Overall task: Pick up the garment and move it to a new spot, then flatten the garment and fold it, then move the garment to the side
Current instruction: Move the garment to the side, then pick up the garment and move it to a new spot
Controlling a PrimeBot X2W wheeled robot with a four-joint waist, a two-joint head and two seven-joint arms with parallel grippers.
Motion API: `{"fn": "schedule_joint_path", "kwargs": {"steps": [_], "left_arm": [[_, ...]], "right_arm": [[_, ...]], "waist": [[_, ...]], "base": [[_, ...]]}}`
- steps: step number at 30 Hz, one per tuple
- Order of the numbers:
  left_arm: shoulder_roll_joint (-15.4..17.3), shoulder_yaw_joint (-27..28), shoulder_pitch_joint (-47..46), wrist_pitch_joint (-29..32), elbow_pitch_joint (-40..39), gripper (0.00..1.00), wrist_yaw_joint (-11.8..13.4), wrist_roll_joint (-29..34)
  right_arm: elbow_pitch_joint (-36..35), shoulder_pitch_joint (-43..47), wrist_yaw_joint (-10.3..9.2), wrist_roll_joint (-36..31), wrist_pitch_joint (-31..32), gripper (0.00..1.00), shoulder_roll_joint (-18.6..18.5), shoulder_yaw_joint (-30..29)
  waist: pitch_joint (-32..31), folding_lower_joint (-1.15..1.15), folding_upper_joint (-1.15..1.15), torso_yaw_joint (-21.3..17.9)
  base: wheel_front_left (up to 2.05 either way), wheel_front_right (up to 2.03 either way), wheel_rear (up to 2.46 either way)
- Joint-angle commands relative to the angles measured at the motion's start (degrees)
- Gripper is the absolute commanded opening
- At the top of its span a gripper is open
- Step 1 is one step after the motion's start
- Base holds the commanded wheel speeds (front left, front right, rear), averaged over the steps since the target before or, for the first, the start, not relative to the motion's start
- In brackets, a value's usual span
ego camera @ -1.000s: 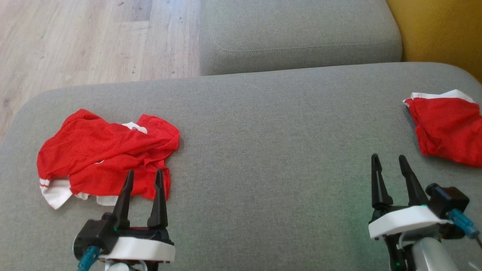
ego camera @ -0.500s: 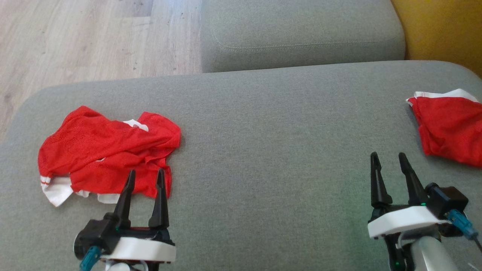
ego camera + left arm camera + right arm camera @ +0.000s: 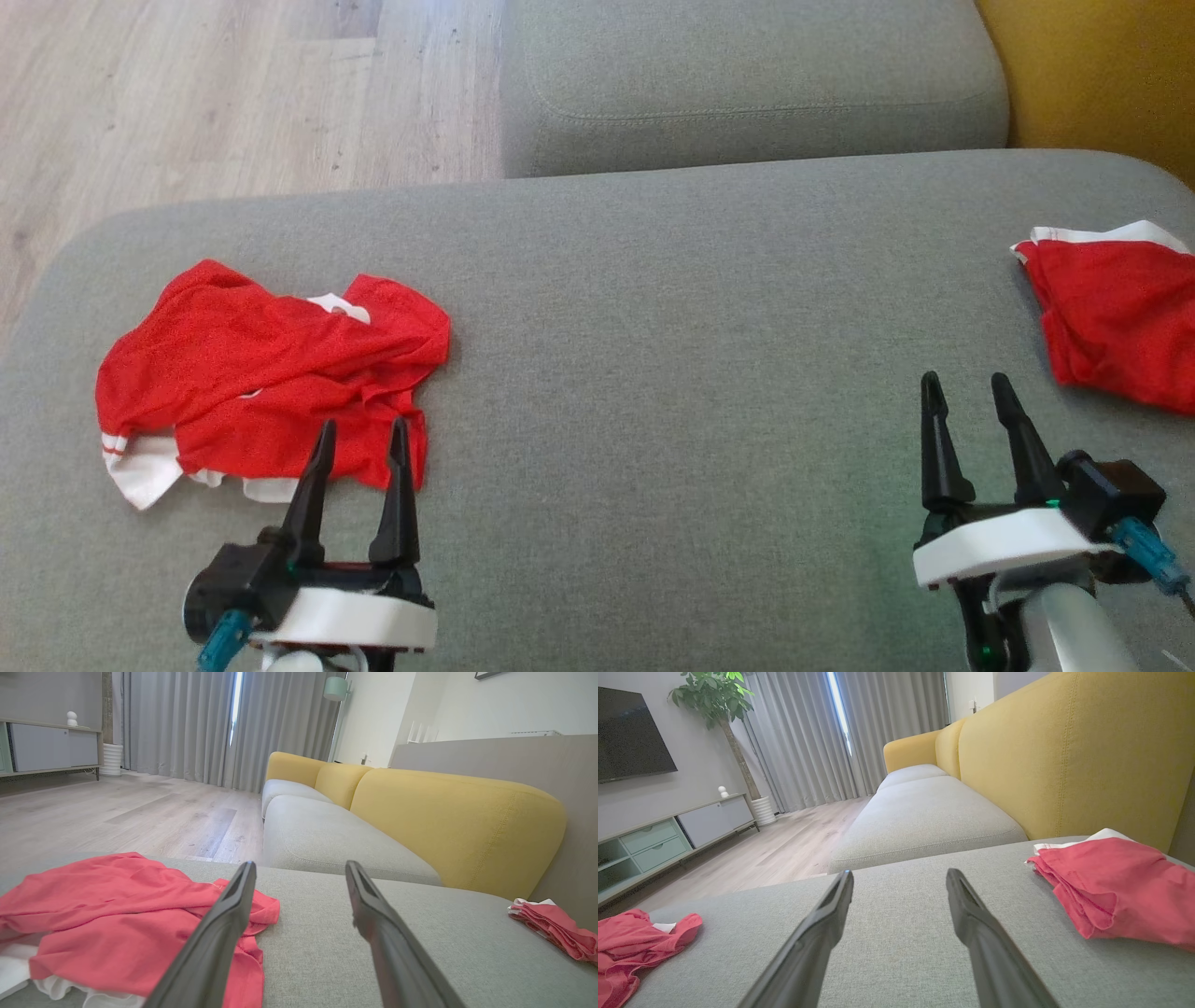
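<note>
Grey sofa cushion (image 3: 653, 308) spreads wide across the head view, with pale wooden floor (image 3: 233, 93) beyond its far-left edge and a yellow backrest (image 3: 1102, 75) up in the right corner. On the cushion's left side lies the red garment (image 3: 271, 373), crumpled, white trim poking out at its near-left corner. Right at its near edge sits the left tool (image 3: 363, 425), fingers spread wide, nothing between them. From up here the tips overlap the red cloth, though whether they touch it I cannot tell. Over on the right, the right tool (image 3: 964, 379) is just as wide open and empty, above bare cushion. Near it, further right, rests a second red piece (image 3: 1111, 327), folded flatter, with a white band along its far edge.

Left wrist view now: two dark fingers splayed, the garment heaped to the left. One finger crosses in front of its right-hand hem, the other is over plain grey fabric. Grey curtains (image 3: 187, 723) hang across the room behind.

Right wrist view: fingers parted over bare cushion, the second red piece close by on the right, the crumpled garment well away at the lower left. Against the far wall stand a dark television (image 3: 630, 732) and a leafy plant (image 3: 714, 690).
</note>
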Motion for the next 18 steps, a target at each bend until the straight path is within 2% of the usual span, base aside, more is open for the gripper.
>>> {"fn": "schedule_joint_path", "kwargs": {"steps": [1,10,18], "left_arm": [[0.1,1.5,-2.1,-0.3,-1.9,1.0,0.3,0.0],[0.1,1.4,-2.5,-0.3,-1.5,1.0,0.7,0.2],[0.1,1.9,-2.0,-0.3,-1.3,1.0,1.2,1.0]], "right_arm": [[-1.9,-1.3,-0.05,0.3,-0.8,1.0,-0.2,1.4],[-2.6,-1.2,-0.05,0.9,-0.8,1.0,-0.2,2.8],[-2.9,0.0,-0.05,1.8,-0.8,1.0,-0.2,6.1]], "waist": [[0.1,0.0,0.0,0.1],[-0.2,0.0,0.0,2.5],[-1.3,0.0,0.0,8.3]], "base": [[0.0,0.0,0.0],[0.0,0.0,0.0],[0.0,0.0,0.0]]}}
